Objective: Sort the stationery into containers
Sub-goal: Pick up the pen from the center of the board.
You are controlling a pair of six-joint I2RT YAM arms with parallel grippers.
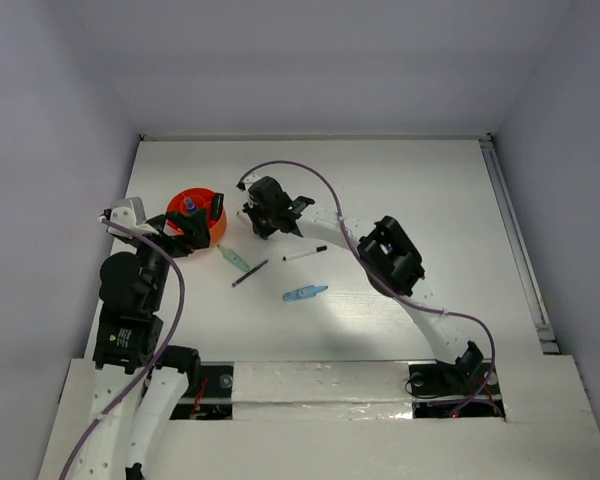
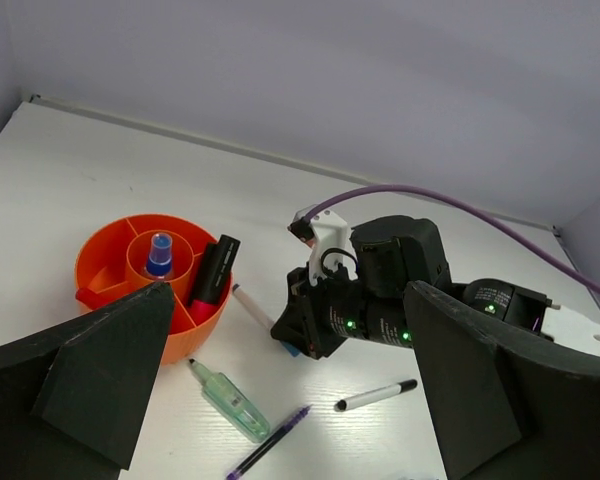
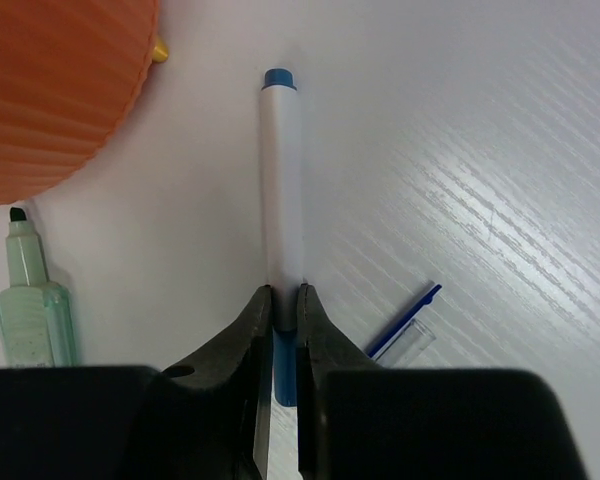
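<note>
Currently the white pen (image 3: 280,180), blue at both ends, lies flat on the table (image 3: 500,150) just beside the orange cup (image 3: 50,90). The right gripper (image 3: 285,296) is clamped on it: both fingers press the barrel's sides close to the near blue end, well off the pen's middle. With this hold, the long free part is likely to droop on the lift. Raise the pen straight up first, confirm that it does not slip, then carry it over the rim. Lower the far end into an outer segment and release only once it is below the wall. Route the move clear of the green marker (image 3: 25,300), which lies near the cup, and of the small clear piece with a blue clip (image 3: 405,330) just beside the fingers. The cup has a round centre well ringed by divided segments. The centre well holds the blue-capped bottle (image 2: 160,253), upright. One segment toward the right gripper holds the black highlighter (image 2: 212,272), leaning on the rim, pink end down. A segment on the cup's left side holds a red item, its end at the rim, and part of the cup is hidden. The left gripper (image 1: 188,230) hangs close to the cup, jaws wide apart, holding nothing. The purple pen (image 1: 250,273), the black-capped pen (image 1: 305,253) and the blue marker (image 1: 305,293) lie farther out.
</note>
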